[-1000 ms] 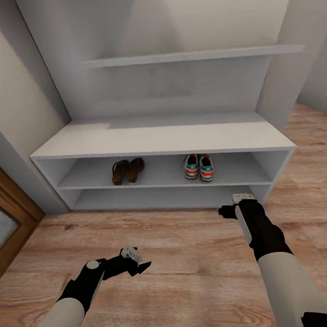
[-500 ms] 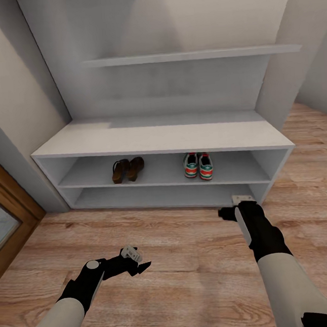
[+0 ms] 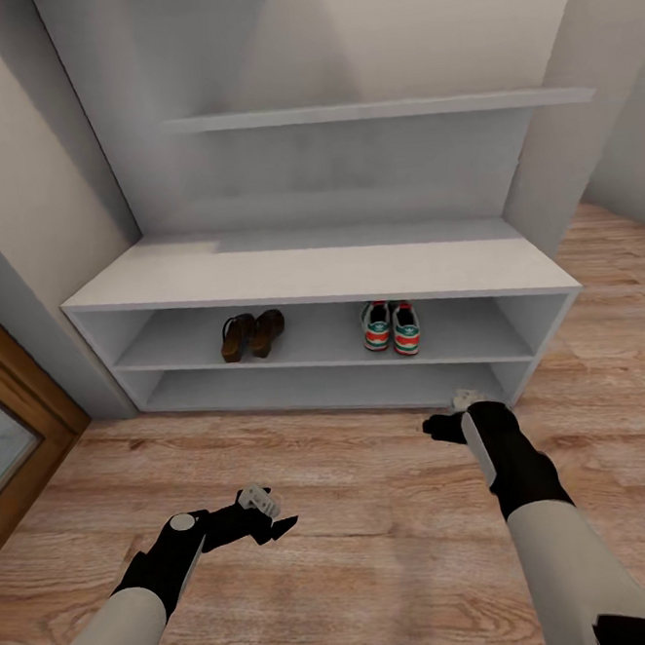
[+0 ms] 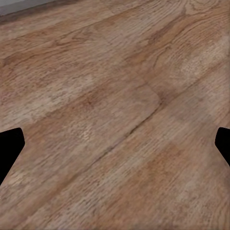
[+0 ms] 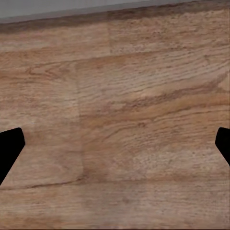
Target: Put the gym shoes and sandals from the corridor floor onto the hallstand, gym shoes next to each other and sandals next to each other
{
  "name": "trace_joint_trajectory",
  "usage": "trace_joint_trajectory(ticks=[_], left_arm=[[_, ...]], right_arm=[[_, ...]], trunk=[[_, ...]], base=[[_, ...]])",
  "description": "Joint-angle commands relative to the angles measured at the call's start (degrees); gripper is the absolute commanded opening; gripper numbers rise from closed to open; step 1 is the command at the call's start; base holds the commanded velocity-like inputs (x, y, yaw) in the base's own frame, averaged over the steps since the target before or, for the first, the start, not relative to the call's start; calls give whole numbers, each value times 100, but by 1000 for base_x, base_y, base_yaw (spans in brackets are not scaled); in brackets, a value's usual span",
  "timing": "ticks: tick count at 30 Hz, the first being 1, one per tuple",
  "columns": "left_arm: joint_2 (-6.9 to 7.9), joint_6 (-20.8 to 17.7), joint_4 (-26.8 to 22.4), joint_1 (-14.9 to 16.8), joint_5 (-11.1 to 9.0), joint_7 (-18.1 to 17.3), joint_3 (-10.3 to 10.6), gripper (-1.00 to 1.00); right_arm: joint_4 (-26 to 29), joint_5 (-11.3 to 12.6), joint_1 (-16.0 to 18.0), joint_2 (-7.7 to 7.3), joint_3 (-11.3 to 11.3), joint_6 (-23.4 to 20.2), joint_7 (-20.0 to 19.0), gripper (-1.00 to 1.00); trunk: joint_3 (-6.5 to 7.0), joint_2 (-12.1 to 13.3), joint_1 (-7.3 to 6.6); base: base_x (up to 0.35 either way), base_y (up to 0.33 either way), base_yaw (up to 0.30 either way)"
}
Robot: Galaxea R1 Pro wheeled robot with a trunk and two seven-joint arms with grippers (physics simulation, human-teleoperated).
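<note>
Both dark brown sandals [image 3: 251, 336] lie side by side on the left of the hallstand's [image 3: 318, 269] upper open shelf. On the same shelf, further right, the two white gym shoes [image 3: 392, 328] with green stripes stand touching each other. My left gripper [image 3: 274, 515] hovers low over the corridor floor [image 3: 359, 515], well in front of the rack. My right gripper [image 3: 450, 416] hangs near the rack's lower right corner. Each wrist view has its dark fingertips [image 4: 9, 149] [image 5: 9, 149] far apart over bare planks, so both grippers [image 4: 115, 148] [image 5: 115, 148] are open and hold nothing.
A long grey wall shelf [image 3: 382, 110] runs above the hallstand. A wooden door frame [image 3: 22, 407] stands at the left, next to a beige wall. The grey base of the rack [image 5: 96, 10] lines the edge of the right wrist view.
My right gripper has shifted slightly left and turned at the wrist. The left arm and the shoes on the shelf have stayed put.
</note>
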State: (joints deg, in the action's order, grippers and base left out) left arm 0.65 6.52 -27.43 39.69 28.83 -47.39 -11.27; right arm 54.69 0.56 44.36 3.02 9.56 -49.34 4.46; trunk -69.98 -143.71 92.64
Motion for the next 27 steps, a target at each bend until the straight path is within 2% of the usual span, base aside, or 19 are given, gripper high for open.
trace_joint_trajectory(ticks=[1,2,5,6,10,11,12,14,17,20,27], left_arm=[[-5,51,-2,4,61,-25,-41,100],[-4,51,-3,4,61,-25,-41,100],[-4,51,-2,4,61,-25,-41,100],[-4,51,-4,4,61,-25,-41,100],[6,51,-6,4,61,-25,-44,100],[18,51,-7,4,61,-28,-49,100],[23,51,-7,4,61,-29,-51,100],[52,51,-9,4,61,-32,-57,100],[91,51,-11,4,61,-33,-61,100],[148,44,-15,4,50,-34,-66,100],[160,43,-16,4,44,-34,-72,100]], right_arm=[[-53,192,3,5,13,-23,20,100],[-98,371,3,5,15,-23,18,100],[-143,613,1,5,19,-23,19,100],[-172,817,-1,1,23,-23,16,100],[-202,1079,-22,-11,26,-23,9,100],[-219,1326,-32,-23,28,-23,-61,100],[-223,1416,-34,-28,28,-23,-115,100],[-236,1771,-38,-44,35,-23,-521,100],[-253,1960,-40,-50,40,-23,-915,100],[-418,2129,-41,-63,48,-18,-1544,100],[-785,2173,-41,-87,53,80,-1717,100]], trunk=[[-5,-2,-1],[-5,-2,-1],[-5,-2,-1],[-5,-2,-1],[-5,-2,-1],[-5,-2,-1],[-5,-2,-1],[-5,-2,-1],[-5,-2,-1],[-5,-2,-1],[-5,-2,-1]], base=[[0,0,0],[0,0,0],[0,0,0],[0,0,0],[0,0,0],[0,0,0],[0,0,0],[0,0,0],[0,0,0],[0,0,0],[0,0,0]])
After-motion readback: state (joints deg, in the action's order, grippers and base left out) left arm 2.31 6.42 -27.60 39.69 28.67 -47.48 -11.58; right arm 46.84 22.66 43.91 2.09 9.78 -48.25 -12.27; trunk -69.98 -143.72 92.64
